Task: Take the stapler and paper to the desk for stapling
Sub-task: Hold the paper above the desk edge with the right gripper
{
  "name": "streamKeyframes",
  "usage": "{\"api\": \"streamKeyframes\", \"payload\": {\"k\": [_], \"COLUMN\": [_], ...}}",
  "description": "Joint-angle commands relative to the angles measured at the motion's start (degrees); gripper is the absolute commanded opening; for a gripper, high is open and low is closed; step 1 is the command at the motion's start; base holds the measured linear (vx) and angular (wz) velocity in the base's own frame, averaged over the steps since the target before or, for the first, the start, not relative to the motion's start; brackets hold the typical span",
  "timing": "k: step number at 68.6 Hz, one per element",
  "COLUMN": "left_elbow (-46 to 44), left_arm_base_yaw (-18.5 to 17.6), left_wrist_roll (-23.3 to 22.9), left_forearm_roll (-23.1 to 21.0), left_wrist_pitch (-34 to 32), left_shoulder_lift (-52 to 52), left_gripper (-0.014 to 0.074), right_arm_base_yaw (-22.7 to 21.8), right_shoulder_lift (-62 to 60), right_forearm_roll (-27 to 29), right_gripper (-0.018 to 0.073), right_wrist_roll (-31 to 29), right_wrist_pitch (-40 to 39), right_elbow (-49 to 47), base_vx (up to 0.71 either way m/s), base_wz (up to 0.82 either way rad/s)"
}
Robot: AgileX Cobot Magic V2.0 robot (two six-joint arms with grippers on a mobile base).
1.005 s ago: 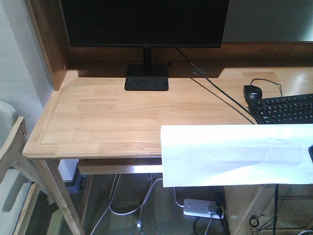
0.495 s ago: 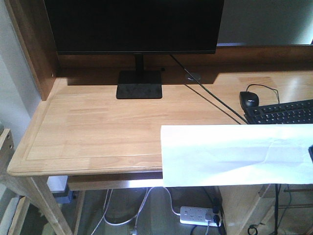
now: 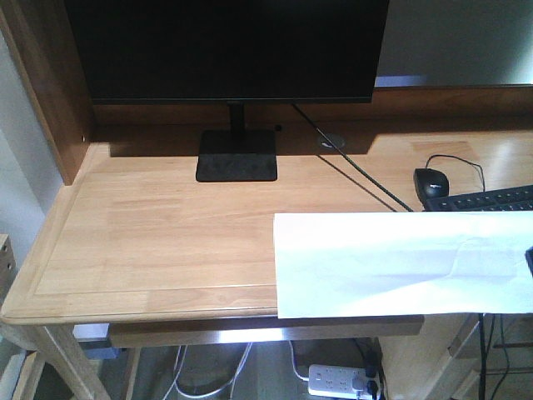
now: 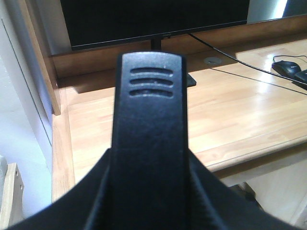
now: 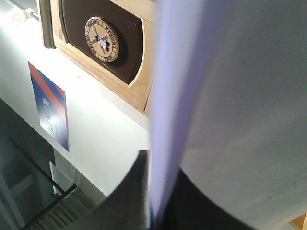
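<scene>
Two hands: left hand (image 4: 149,203) closed on one small black plastic stapler (image 4: 149,110), right hand (image 5: 153,211) pinching one large white paper sheet (image 3: 400,262) hanging across the front edge of one light oak wooden surface (image 3: 166,225), which carries one black monitor (image 3: 225,50), one black mouse (image 3: 431,182) and one black keyboard (image 3: 491,200).

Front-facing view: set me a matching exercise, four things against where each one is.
1 paper
2 mouse
3 monitor stand
4 power strip

A underneath the desk
B on the desk, left of centre, near the back
C by the keyboard's left end
D foreground, overlapping the desk's front edge

Pairs: 1-D, 2-C, 3-B, 4-A.
</scene>
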Motion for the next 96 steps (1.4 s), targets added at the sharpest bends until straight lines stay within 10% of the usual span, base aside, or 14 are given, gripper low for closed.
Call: {"api": "streamKeyframes", "payload": {"k": [1,96], "left_elbow": [-1.6,-1.6], "left_arm_base_yaw": [-0.2,-0.2], "left_wrist_roll": [-0.1,-0.1], "left_forearm_roll": [0.2,0.2], "left_wrist_pitch": [-6.7,-6.7], "left_shoulder_lift": [0.7,0.7], "left_gripper": [-0.0007,-0.0007], "right_arm_base_yaw": [-0.2,-0.2], "right_shoulder_lift": [0.2,0.2], "right_forearm_roll": [0.8,0.8], "right_gripper": [-0.0005,-0.0005], "right_wrist_roll": [-0.7,-0.8], "right_wrist_pitch": [-3.4,-3.4], "right_elbow": [-1.5,-1.5], "base_vx": [0.08,0.05], "base_wz": [0.02,0.0]}}
